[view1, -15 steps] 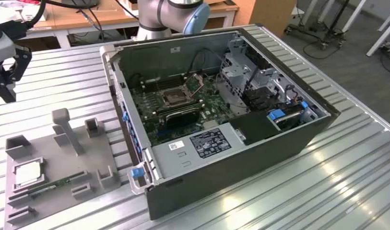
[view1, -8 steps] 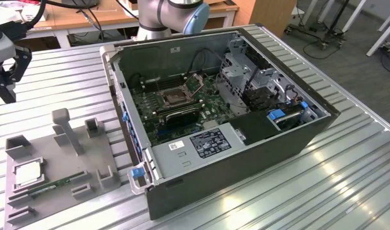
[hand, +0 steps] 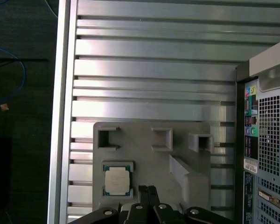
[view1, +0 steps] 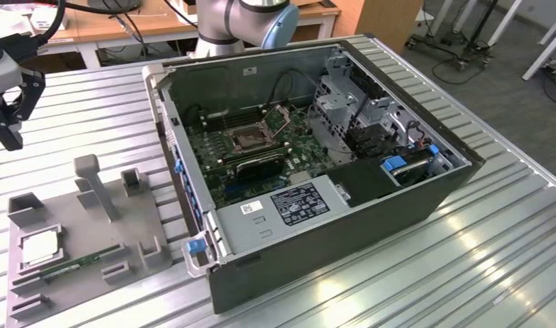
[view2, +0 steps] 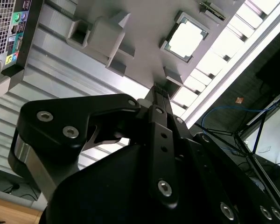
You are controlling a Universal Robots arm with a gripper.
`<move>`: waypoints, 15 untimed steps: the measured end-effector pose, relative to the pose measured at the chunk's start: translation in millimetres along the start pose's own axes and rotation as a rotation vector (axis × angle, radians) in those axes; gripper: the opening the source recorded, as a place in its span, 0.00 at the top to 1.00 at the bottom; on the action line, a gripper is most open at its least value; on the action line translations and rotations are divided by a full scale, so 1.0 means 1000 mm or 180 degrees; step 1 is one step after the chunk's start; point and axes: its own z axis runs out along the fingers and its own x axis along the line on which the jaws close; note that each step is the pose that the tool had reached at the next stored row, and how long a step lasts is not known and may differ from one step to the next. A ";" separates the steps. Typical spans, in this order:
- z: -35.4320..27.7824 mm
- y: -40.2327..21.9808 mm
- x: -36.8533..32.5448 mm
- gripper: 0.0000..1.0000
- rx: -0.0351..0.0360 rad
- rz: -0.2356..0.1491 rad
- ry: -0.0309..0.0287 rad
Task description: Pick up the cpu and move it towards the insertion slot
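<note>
**Beside the open computer, the cpu [view1: 39, 247] lies in its holder, with the pincer [view1: 11, 140] empty above**

Toward the exterior view's lower left, the cpu sits flat in a shallow square pocket of a grey holder plate [view1: 122, 219]. Its pale metal top faces up. In both wrist views the cpu [hand: 117, 181] [view2: 186, 39] shows as a bright square framed by the pocket's raised corners. A thin green memory stick [view1: 77, 263] lies in a groove of the same plate, just beside the cpu. Several grey posts and brackets stand up from the plate.

The pincer hangs in the air above the plate's far end, well apart from the cpu and touching nothing. In the first wrist view its two black fingers [hand: 142, 191] press together with no gap between them, and nothing is held. The second wrist view shows the pincer [view2: 159, 91] from behind, with its tips closed to a narrow point.

The plate rests on a ribbed metal tabletop [view1: 496, 260]. To the exterior view's right of the plate lies a dark computer case [view1: 351, 225] on its side, open at the top. Inside it is a green circuit board [view1: 259, 171]. The insertion slot [view1: 247, 139], a square socket with a dark centre and a metal frame, sits on that board, well apart from the cpu and the pincer. The robot arm [view1: 241, 20] rises behind the case.
</note>
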 end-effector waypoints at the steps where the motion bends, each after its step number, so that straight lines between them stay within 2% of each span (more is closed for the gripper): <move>1: 0.0002 -0.0009 0.0001 0.89 0.0000 0.0000 0.0000; 7: 0.0030 -0.0062 0.0009 0.89 0.0001 0.0000 0.0000; 15: 0.0109 -0.0109 0.0025 0.89 0.0005 0.0000 0.0000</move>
